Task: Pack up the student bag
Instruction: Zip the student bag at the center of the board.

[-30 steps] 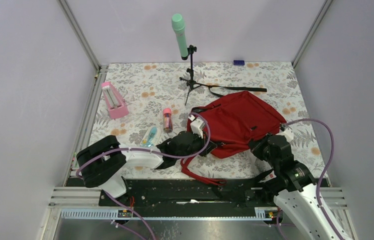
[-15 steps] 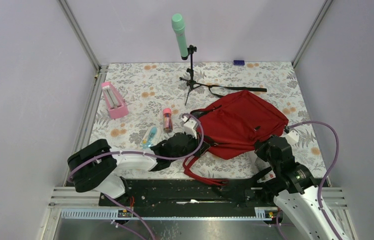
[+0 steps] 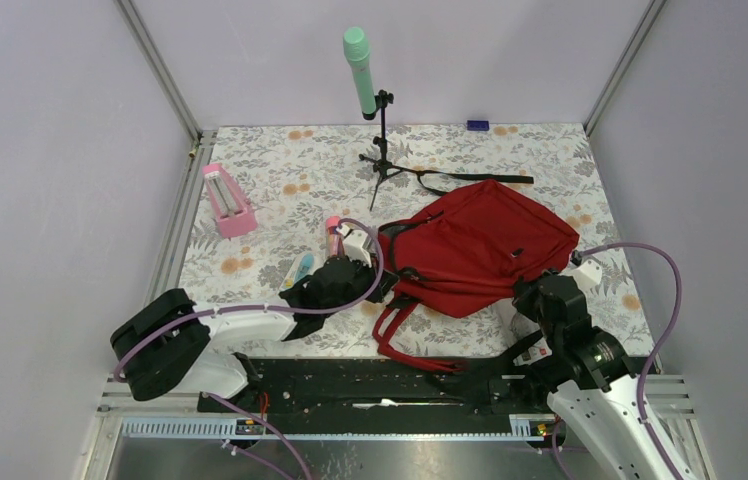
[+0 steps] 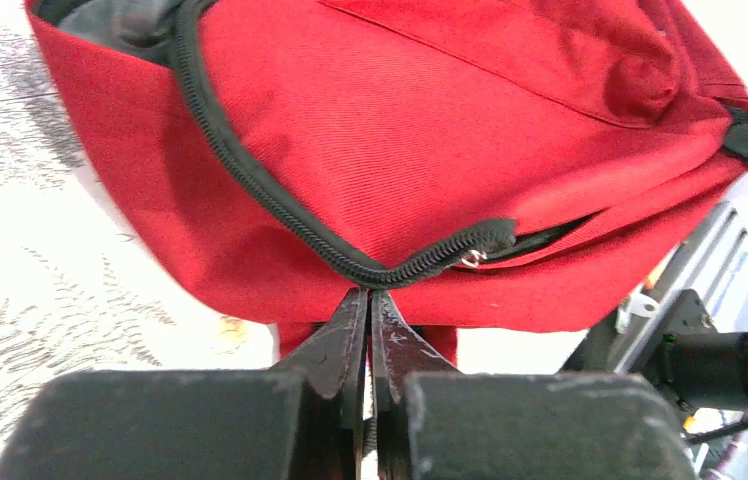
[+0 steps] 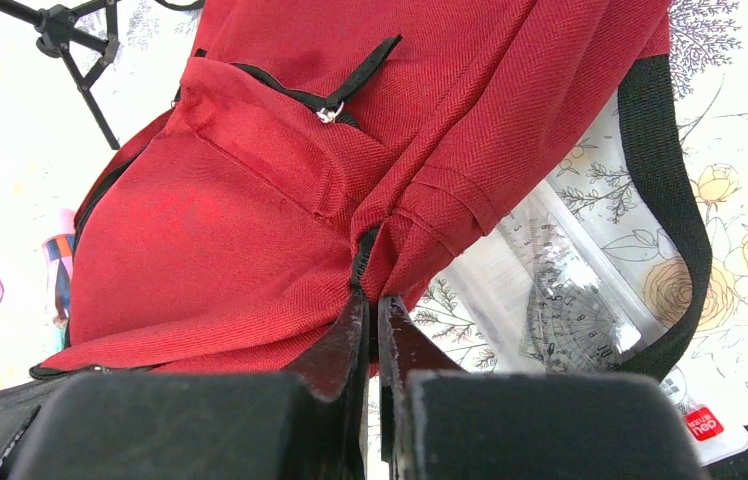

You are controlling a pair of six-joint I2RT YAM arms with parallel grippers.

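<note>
— The left end effector has drawn leftward, dragging the student bag along.
— Grips?
— It and the right end effector both pinch its zipper edge. The bag lies on the table, right of centre.

Lab test booth, aluminium frame, blank walls

student bag blocks centre-right, tripod behind; mat beside pink box seemingly open

The bag is matt red woven cloth with a ribbed twill — its zipper coarse black; the ruler pack is clear glossy plastic.
</note>
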